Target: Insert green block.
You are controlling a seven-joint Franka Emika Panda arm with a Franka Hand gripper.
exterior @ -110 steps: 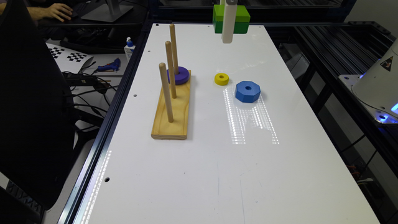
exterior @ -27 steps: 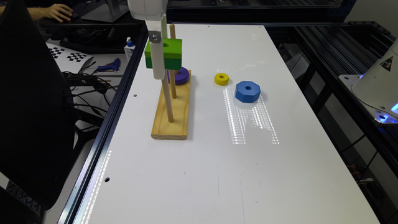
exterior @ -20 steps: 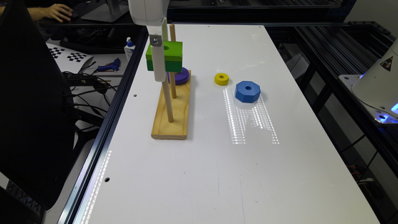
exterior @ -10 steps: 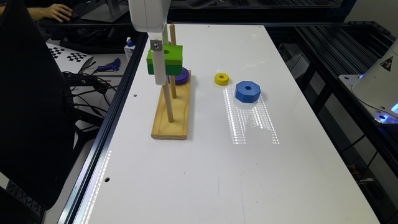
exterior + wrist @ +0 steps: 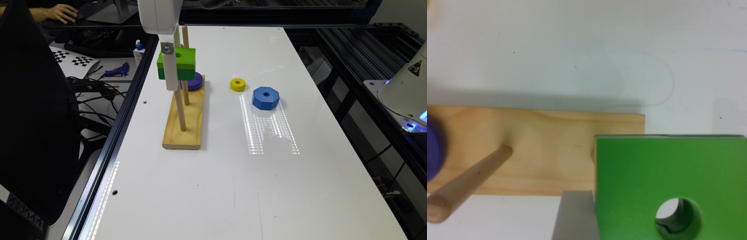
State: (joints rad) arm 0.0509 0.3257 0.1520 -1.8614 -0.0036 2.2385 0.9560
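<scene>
Over the white surface (image 5: 233, 186), the white hand (image 5: 170, 71) grips the square two-tone green block (image 5: 178, 63), held aloft around the nearest peg of the wooden three-peg base (image 5: 185, 126) below

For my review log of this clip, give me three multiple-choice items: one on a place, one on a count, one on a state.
1. Where is the purple ring? A on the wooden base; B beside the blue octagon; C on the green block.
2. How many pieces lie loose on the table? A one; B two; C four.
3. The green block is: A flat on the table; B held up by the tool; C under the yellow ring.
Answers: 1 A, it sits at a peg's foot; 2 B, the yellow ring and the blue octagon; 3 B, the tool grips it above the wooden base.
</scene>
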